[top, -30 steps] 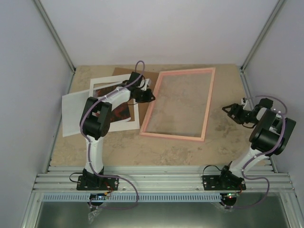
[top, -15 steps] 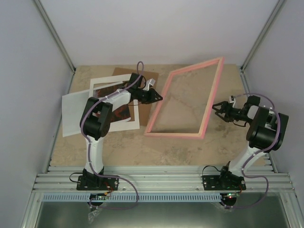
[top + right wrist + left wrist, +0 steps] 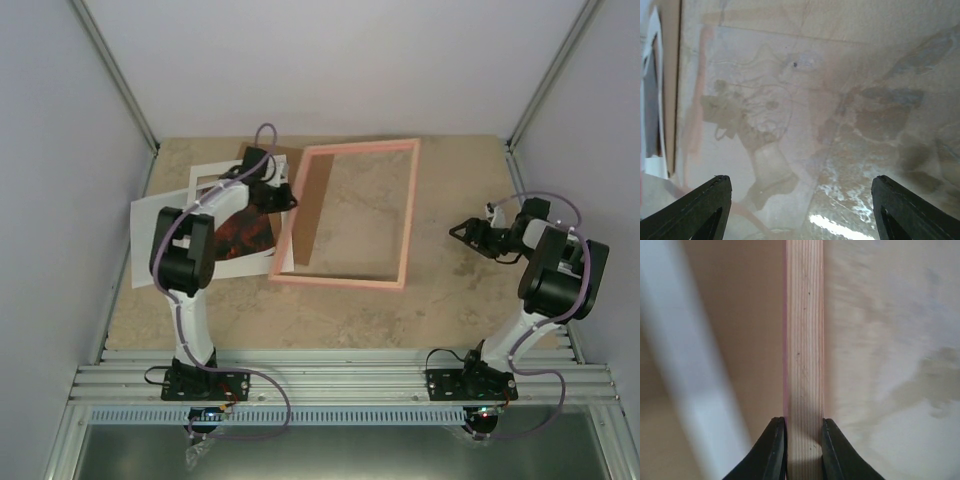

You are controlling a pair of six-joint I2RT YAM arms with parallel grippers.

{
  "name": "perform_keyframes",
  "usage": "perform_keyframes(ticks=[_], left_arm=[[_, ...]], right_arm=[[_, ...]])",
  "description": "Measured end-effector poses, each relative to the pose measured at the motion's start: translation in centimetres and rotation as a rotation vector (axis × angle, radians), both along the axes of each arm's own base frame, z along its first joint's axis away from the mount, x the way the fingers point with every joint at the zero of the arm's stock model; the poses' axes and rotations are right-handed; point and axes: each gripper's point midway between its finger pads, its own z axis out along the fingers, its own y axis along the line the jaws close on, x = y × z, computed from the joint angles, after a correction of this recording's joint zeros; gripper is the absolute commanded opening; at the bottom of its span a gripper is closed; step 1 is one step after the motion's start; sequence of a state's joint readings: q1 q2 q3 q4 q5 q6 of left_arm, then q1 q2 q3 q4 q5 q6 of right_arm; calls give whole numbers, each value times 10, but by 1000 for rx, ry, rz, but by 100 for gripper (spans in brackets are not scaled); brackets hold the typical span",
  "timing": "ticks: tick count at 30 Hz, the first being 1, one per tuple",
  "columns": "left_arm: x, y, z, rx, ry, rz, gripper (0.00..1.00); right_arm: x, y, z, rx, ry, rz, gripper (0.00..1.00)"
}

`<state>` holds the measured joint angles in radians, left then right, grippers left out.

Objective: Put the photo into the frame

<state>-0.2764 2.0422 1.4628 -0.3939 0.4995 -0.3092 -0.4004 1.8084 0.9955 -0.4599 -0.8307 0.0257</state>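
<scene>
Table (image 3: 450,300): one, tan stone pattern.

Frame (image 3: 408,215): one, thin, pink, mid-table. Its left rail overlapped the right edge of the mat. Flat or tipped could not be judged from above.

Loose white sheet (image 3: 148,245): one, far left, partly under the mat.

White mat (image 3: 240,266): one, window cut out, crossed by the left arm.

Brown backing board (image 3: 315,195): one, mostly covered, showing through the frame opening.

Photo (image 3: 245,235): one, dark with red foliage, lying in the mat window outside the frame; upper part hidden by the arm.

Left gripper (image 3: 287,200): clamped on the frame's left rail; wrist view showed both fingers (image 3: 774,450) pressed to bare wood (image 3: 805,340).

Right gripper (image 3: 458,228): spread wide, holding nothing, right of the frame. Its wrist view was mostly sharp.
</scene>
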Motion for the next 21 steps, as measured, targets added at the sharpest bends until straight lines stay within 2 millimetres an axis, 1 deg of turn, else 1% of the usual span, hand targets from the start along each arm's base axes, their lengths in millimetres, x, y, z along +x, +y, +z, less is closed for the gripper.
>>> perform_keyframes(ticks=[3, 4, 5, 7, 10, 12, 15, 16, 18, 19, 20, 21], left_arm=[[13, 61, 5, 179, -47, 105, 0], [15, 77, 6, 224, -58, 133, 0], [19, 98, 9, 280, -73, 170, 0], [24, 132, 13, 370, -96, 222, 0], [26, 167, 10, 467, -113, 246, 0], [19, 186, 0, 521, -100, 236, 0], [8, 207, -15, 561, -71, 211, 0], [6, 213, -17, 568, -69, 203, 7], [7, 224, -17, 585, -79, 188, 42], [8, 228, -15, 597, -87, 182, 55], [10, 234, -13, 629, -98, 170, 63], [11, 237, -11, 639, -104, 164, 66]], right_arm=[[-2, -6, -1, -57, 1, 2, 77], [-3, -8, -1, -77, 4, 1, 77], [-4, -10, -2, -93, 8, -1, 76], [-6, -12, -3, -118, 15, -1, 76], [-9, -14, -5, -138, 29, 1, 75], [-11, -14, -7, -143, 40, 2, 76], [-14, -14, -9, -143, 54, 5, 76], [-15, -13, -9, -143, 57, 7, 76], [-17, -12, -9, -141, 63, 11, 76], [-18, -12, -10, -137, 68, 13, 77], [-20, -11, -11, -131, 73, 16, 77], [-20, -10, -12, -127, 78, 18, 77]])
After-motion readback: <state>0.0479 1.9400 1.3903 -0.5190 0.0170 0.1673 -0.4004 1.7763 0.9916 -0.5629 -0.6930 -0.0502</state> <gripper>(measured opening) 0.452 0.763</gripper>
